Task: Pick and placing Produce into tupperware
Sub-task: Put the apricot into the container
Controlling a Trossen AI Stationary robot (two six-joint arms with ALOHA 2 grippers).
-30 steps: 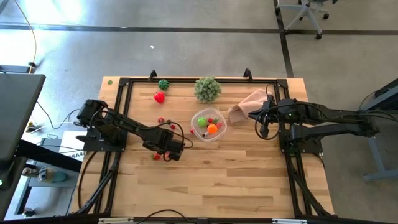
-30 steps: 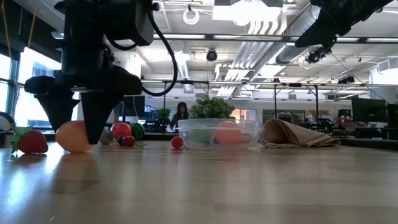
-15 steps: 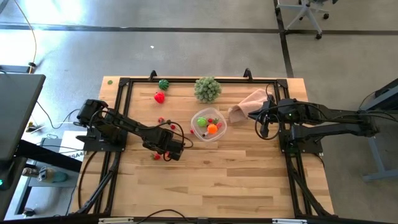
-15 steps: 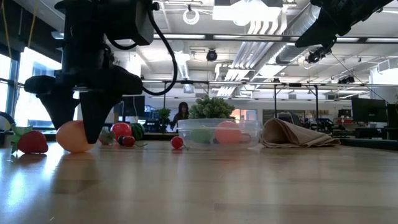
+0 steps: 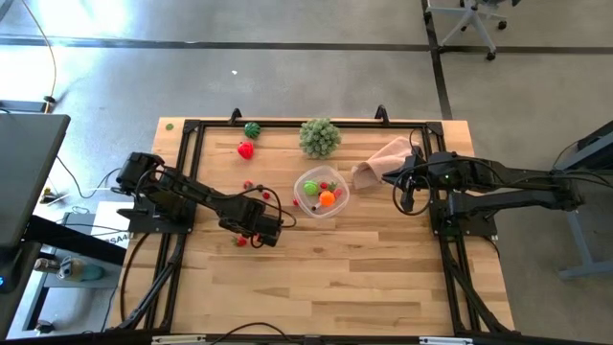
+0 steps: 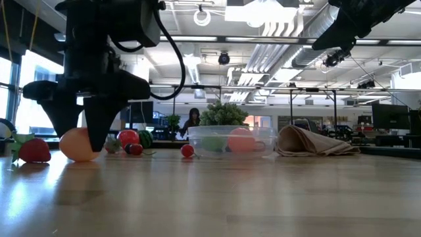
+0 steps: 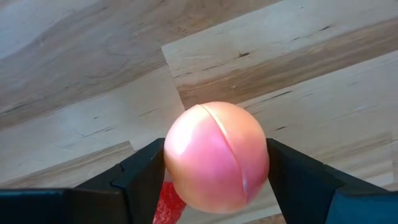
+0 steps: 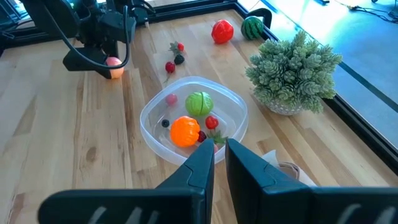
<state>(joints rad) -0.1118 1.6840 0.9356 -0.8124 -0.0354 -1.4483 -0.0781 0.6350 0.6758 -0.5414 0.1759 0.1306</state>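
Straddling a pink-orange peach [image 7: 216, 157], the left gripper [image 7: 217, 180] stands low over the table [image 5: 383, 278] with a dark finger [image 7: 144, 174] hard against each side of the ball; whether the pads are already pressing or only touching I cannot tell. The peach sits on the wood, to the left of the tupperware [image 5: 321, 192] and somewhat nearer the table's front edge. It looks like a smooth, hard, hollow plastic toy, so probably light and a little slippery, apt to squirt out of a pinch placed off-centre. The widest girth, across the moulded seam, seems the sound place to grip. The clear tupperware already holds a green piece [image 8: 199, 103], an orange one [image 8: 185, 131] and small red bits. Beyond it, the right gripper [image 8: 219, 157] waits closed and empty above the pink cloth [image 5: 381, 159].
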